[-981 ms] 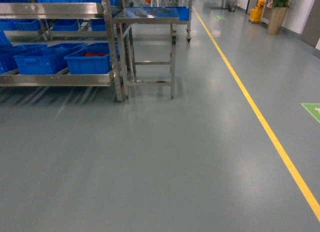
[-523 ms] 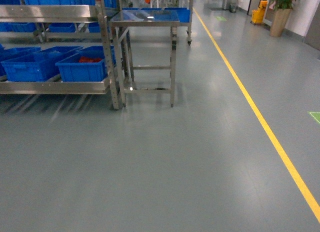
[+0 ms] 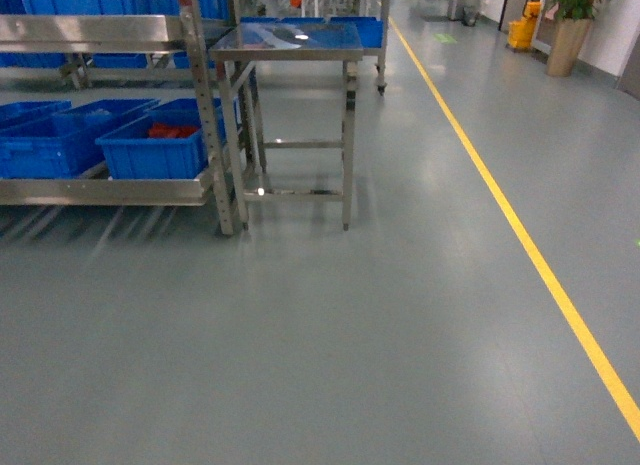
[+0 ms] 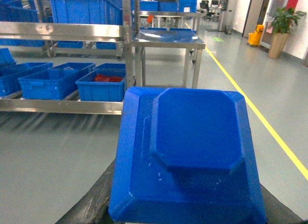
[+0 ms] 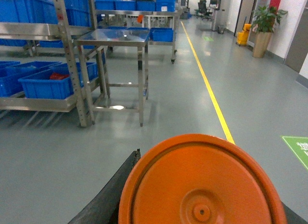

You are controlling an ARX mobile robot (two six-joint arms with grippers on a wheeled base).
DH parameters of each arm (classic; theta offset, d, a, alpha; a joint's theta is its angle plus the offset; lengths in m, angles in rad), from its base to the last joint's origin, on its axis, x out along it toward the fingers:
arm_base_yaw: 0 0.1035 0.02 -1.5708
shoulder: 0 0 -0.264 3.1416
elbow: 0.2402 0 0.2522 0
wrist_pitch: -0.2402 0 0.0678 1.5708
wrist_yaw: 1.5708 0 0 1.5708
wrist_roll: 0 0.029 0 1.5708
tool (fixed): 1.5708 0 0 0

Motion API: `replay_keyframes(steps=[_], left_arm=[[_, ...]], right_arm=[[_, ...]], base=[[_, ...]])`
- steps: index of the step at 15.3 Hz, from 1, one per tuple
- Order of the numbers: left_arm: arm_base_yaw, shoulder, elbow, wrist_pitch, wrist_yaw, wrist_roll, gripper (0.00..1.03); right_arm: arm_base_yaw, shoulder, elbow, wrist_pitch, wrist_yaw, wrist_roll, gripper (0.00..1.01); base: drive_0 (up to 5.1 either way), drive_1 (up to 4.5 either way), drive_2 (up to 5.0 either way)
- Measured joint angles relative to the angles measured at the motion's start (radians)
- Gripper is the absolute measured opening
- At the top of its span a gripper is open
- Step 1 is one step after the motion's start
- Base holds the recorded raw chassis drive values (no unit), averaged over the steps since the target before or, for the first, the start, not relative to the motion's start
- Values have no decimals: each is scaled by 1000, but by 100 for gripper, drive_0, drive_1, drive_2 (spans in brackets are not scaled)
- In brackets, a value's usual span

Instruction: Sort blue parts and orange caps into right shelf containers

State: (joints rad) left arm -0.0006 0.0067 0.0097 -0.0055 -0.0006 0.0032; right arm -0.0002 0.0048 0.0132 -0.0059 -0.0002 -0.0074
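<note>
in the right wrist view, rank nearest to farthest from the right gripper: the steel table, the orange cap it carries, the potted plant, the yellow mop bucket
1. orange cap: bottom centre, right at the gripper.
2. steel table: left of centre, mid-floor beside the shelf.
3. potted plant and yellow mop bucket: far right down the aisle, the plant nearer, the bucket farther.

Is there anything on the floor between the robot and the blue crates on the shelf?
Nothing visible. Bare grey floor runs up to the steel shelf holding the blue crates. A steel table stands just right of the shelf, beside the way, not across it.
</note>
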Motion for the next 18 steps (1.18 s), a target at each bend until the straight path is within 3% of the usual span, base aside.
replay_keyframes(steps=[18], left_arm=[[0,0,0,-3,0,0,43]], right_arm=[[0,0,0,0,0,0,44]], base=[[-2,431,-436]])
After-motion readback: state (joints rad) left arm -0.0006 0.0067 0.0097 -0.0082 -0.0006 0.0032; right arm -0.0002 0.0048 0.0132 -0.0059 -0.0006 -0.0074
